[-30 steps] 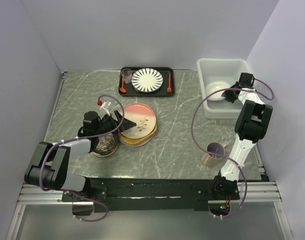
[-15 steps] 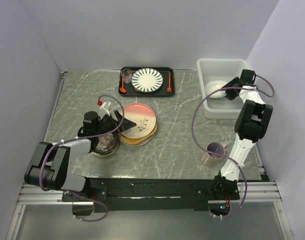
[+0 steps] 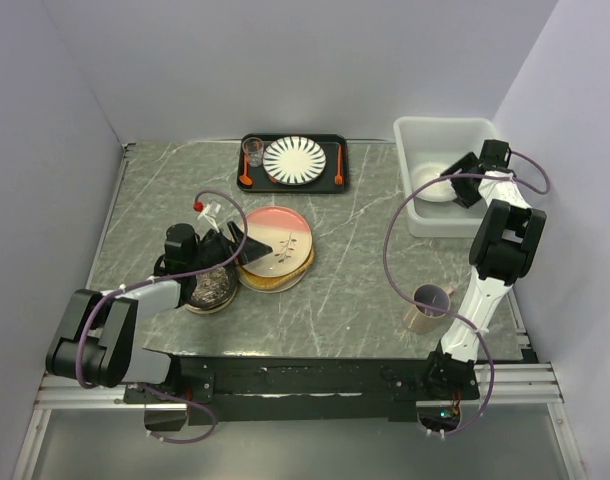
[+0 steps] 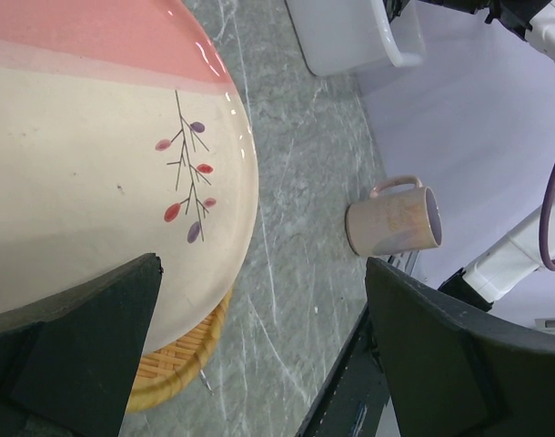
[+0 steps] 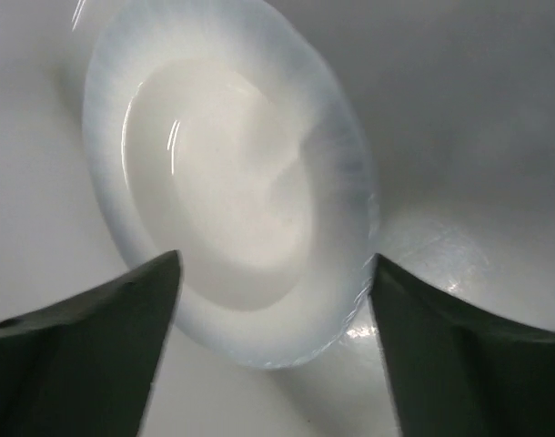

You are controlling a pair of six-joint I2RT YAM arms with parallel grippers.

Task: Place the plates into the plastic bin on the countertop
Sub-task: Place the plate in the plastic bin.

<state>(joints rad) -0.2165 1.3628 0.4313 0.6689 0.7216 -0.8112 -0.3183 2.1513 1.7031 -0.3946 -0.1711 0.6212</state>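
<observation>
1. At the far right corner of the countertop (image 3: 355,270), your plastic bin (image 3: 440,135) holds one white plate (image 5: 232,191), lying flat on the bin's floor.
2. Your right gripper (image 3: 463,186) hangs inside the bin just over that plate. Its fingers are spread wide to either side and grip nothing.
3. Left of centre on the countertop, a pink-and-cream plate with a leaf sprig (image 3: 280,248) sits on top of a tan woven plate (image 4: 182,369).
4. Your left gripper (image 3: 228,246) is at the left rim of that stack, jaws fully apart and clamped on nothing. A dark patterned plate (image 3: 211,288) lies beneath its wrist.
5. At the back, a black tray (image 3: 325,185) carries a striped plate (image 3: 294,159), a small glass (image 3: 253,150) and orange cutlery (image 3: 338,165).
6. A pink mug (image 3: 431,299) sits by the right arm.
</observation>
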